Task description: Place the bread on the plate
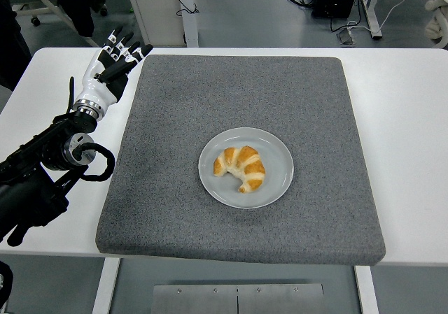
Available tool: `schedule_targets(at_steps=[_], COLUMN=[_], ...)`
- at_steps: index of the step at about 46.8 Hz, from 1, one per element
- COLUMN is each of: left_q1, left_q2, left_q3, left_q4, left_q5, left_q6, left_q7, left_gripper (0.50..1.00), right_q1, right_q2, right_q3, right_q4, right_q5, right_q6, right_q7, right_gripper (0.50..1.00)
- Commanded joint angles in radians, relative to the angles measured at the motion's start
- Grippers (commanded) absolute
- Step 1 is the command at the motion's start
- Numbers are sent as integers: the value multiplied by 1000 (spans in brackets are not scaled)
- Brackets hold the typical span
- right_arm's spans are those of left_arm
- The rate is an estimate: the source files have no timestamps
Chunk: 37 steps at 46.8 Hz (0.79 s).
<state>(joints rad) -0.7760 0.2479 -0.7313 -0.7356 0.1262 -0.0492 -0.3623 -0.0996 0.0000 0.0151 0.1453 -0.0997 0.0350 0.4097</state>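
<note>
Resting inside the plate, slightly toward 9 o'clock of its centre, the bread, a golden croissant with pale stripes, its two tips pointing toward 6 o'clock. Lying wholly within the rim, touched by nothing. Plate placed near the middle of the grey mat, mat spread over the white table. Toward 10 o'clock from the plate, well apart from it, at the far left edge of the mat: the left hand, fingers extended and loosely spread toward 1 o'clock, nothing held. Black forearm running from the wrist down toward 7 o'clock and out past the left border. No right arm or hand in view. Beyond the table at 12 o'clock, floor, cables and furniture legs.

Judged step: placement complete, bread already on the plate, arm clear of the work area. Judged next move: none on the bread itself; at most, drawing the empty hand toward its resting place at the left edge, keeping low and away from the plate so as not to nudge it
</note>
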Motion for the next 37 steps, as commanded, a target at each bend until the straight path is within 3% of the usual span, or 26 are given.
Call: schedule_targets(at_steps=[1,13,37], left_q1=[-3,-12,-72], left_q2=[-2,-15,-84], left_q3=[-3,-31,-25], left_q4=[51,127,193], left_q5=[-8,-25,-23], left_q6=[-55,-107,-110], left_q7=[0,0,3], left_gripper=[972,972,972], right_q1=[0,0,-8], right_q2=[0,0,0], right_q3=[0,0,-6], right_q4=[0,0,-1], right_q5=[0,0,0], right_q6=[0,0,2], right_q7=[0,0,0], right_gripper=[1000,1000,1000])
